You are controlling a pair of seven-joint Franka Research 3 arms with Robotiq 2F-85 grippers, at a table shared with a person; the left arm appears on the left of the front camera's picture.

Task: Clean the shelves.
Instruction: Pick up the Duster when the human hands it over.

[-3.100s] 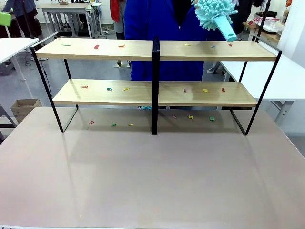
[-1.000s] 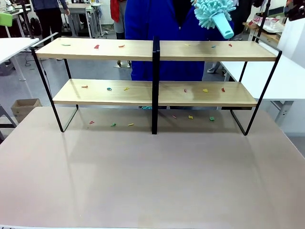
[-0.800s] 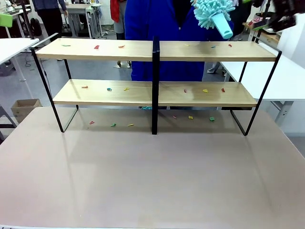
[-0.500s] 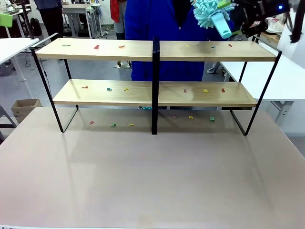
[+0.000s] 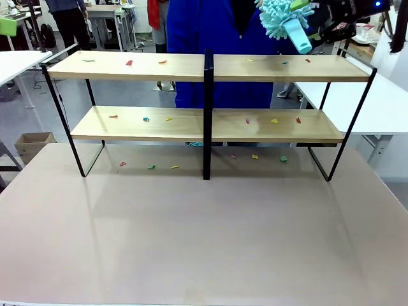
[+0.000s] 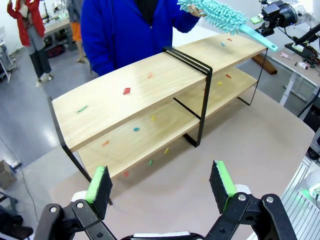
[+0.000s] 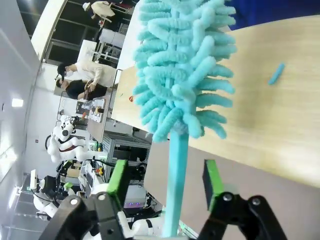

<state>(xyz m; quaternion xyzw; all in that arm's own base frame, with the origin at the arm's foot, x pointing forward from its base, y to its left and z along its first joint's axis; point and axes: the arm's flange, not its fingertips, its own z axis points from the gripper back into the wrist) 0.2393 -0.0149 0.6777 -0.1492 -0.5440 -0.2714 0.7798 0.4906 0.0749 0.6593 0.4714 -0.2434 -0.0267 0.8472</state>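
Observation:
The shelves (image 5: pixel 127 66), two light-wood boards in a black frame, stand across the far half of the table and carry small coloured scraps (image 5: pixel 145 119). A person in a blue top (image 5: pixel 210 38) behind them holds out a teal fluffy duster (image 5: pixel 280 16), handle toward the right. My right gripper (image 5: pixel 309 22) is at that handle (image 7: pixel 175 185), its fingers (image 7: pixel 117 182) standing apart on either side of it. In the left wrist view my left gripper (image 6: pixel 160 187) hovers open and empty over the table, facing the shelves (image 6: pixel 125 100) and the duster (image 6: pixel 212 10).
More scraps (image 5: pixel 152 167) lie on the brown tabletop (image 5: pixel 204 242) under the rack. White tables (image 5: pixel 382 108) flank the shelves, and a cardboard box (image 5: pixel 33 143) sits on the floor at left. The near half of the table is bare.
My right arm came in from the upper right and reached the duster's handle, which now sits between its fingers. The duster itself has hardly moved.

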